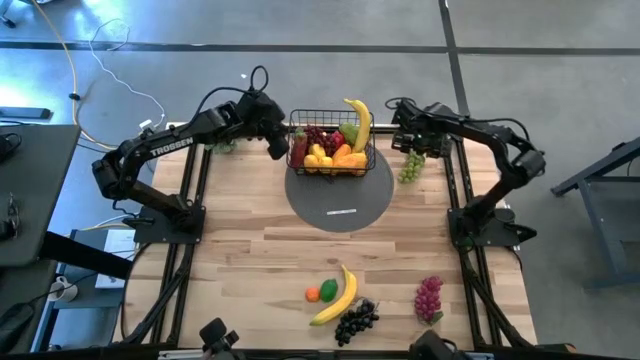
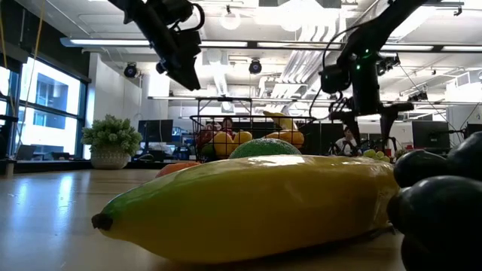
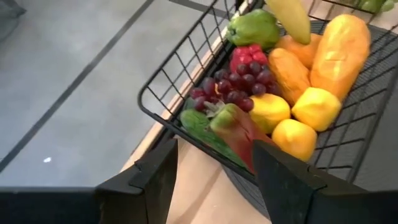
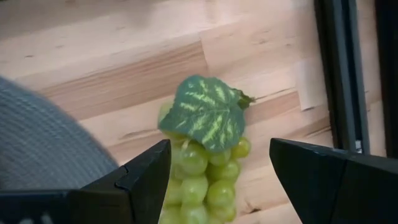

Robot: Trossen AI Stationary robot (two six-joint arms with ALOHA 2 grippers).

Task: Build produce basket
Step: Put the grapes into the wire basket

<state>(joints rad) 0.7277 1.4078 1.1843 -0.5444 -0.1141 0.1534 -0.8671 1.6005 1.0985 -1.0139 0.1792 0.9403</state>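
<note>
The black wire basket (image 1: 330,150) stands on the grey round mat (image 1: 340,195) at the table's far middle. It holds produce: a banana (image 1: 358,122), purple grapes (image 3: 239,84), lemons (image 3: 292,137), orange pieces and a green fruit. My left gripper (image 1: 277,140) hovers open just off the basket's left end (image 3: 161,115), above the table. My right gripper (image 1: 415,142) hangs open, pointing down over a green grape bunch (image 4: 202,168) that lies on the wood right of the mat. Its fingers stand either side of the bunch, clear of it.
Near the front edge lie a banana (image 1: 335,297), an orange (image 1: 313,294), a green fruit (image 1: 328,289), black grapes (image 1: 356,320) and purple grapes (image 1: 428,298). A pale green leafy bunch (image 1: 225,146) sits at the far left. Dark frame rails (image 4: 339,74) run along the table's sides.
</note>
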